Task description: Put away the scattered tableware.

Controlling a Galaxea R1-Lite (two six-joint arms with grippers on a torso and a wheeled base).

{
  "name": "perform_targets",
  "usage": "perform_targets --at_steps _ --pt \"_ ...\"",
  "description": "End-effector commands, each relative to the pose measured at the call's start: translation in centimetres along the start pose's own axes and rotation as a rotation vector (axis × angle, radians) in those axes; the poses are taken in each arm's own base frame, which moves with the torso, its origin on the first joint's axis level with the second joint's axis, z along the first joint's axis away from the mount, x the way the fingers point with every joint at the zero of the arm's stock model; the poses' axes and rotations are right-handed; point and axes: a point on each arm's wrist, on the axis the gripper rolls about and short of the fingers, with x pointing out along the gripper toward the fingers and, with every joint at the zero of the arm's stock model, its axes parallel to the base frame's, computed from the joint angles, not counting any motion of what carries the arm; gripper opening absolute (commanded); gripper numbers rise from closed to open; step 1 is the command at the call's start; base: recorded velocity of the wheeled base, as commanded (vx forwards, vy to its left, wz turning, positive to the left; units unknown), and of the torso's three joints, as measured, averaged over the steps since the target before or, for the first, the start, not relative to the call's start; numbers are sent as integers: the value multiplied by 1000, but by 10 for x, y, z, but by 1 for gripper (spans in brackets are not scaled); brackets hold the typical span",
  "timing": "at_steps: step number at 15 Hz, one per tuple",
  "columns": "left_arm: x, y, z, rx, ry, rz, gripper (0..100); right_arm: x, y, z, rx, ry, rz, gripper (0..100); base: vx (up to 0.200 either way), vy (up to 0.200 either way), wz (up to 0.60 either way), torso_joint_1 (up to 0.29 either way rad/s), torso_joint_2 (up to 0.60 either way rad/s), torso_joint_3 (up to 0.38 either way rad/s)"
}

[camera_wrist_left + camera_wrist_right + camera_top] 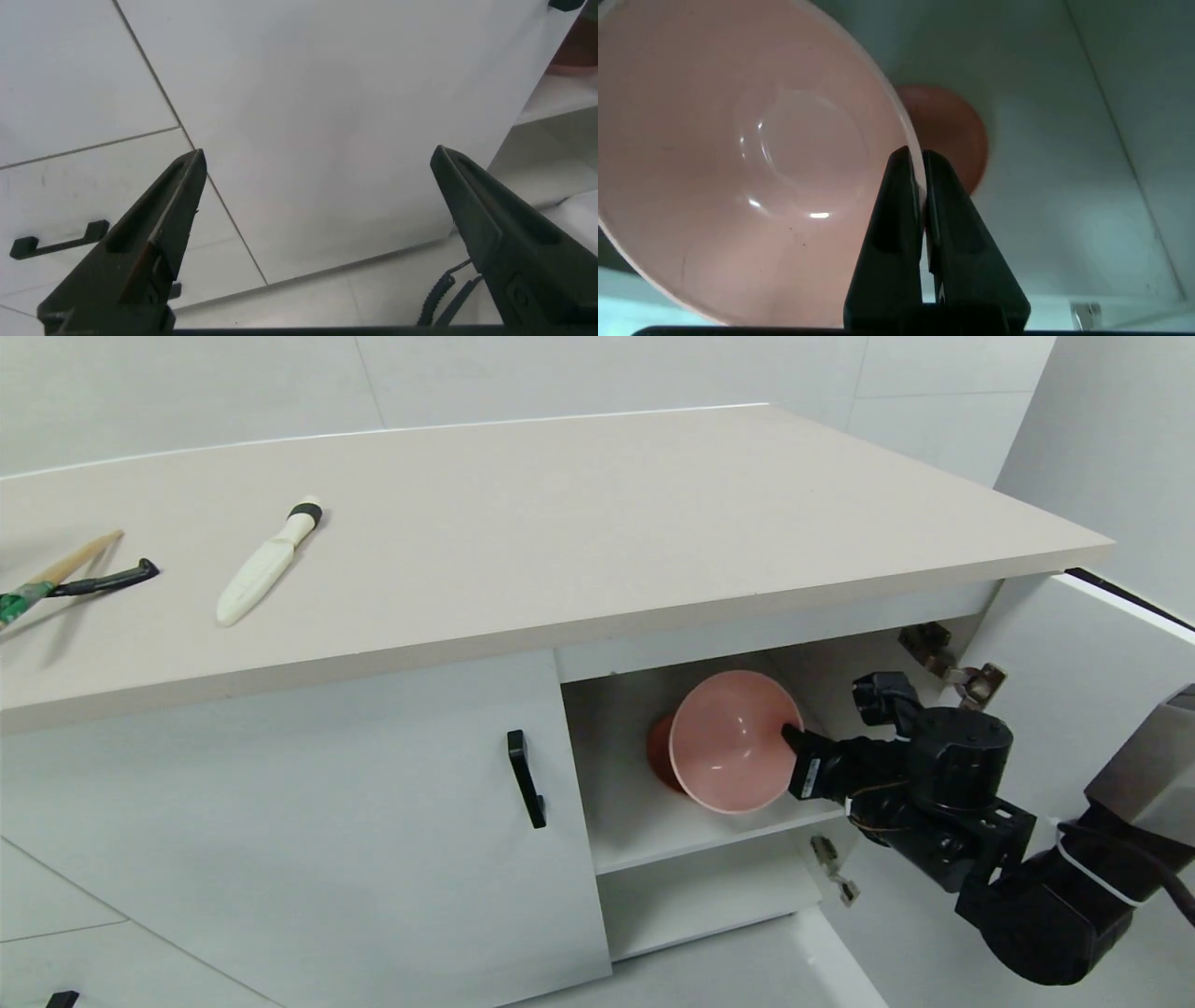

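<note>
Cabinet shelf (pixel 639 831): pink bowl (pixel 728 747) rim in R claw (pixel 922 161), red item (pixel 951 126) behind

A beige table (pixel 597 523) fills the upper frame below a white tiled wall (pixel 560 373); its cabinet door (pixel 280 840) (black handle (pixel 526 791)) stands shut at lower left.

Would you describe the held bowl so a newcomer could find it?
Under the countertop, find the open cabinet and its upper shelf. The pink bowl is tipped on edge, its rim pinched by the right gripper, much paler than the red thing behind it.
</note>
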Motion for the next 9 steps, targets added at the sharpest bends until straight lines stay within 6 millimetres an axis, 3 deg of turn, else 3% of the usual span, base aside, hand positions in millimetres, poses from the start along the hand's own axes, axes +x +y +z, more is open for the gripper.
perform_targets --at_steps 1,6,9 --pt "0 0 0 3 -2 -1 100 8 3 11 2 -17 5 0 0 0 0 0 0 0" --pt "0 0 0 -4 0 -6 100 18 0 6 -1 23 18 0 0 0 0 0 0 0" --pt "0 0 0 -36 3 -6 100 14 -2 -3 -7 61 12 0 0 0 0 0 0 0"
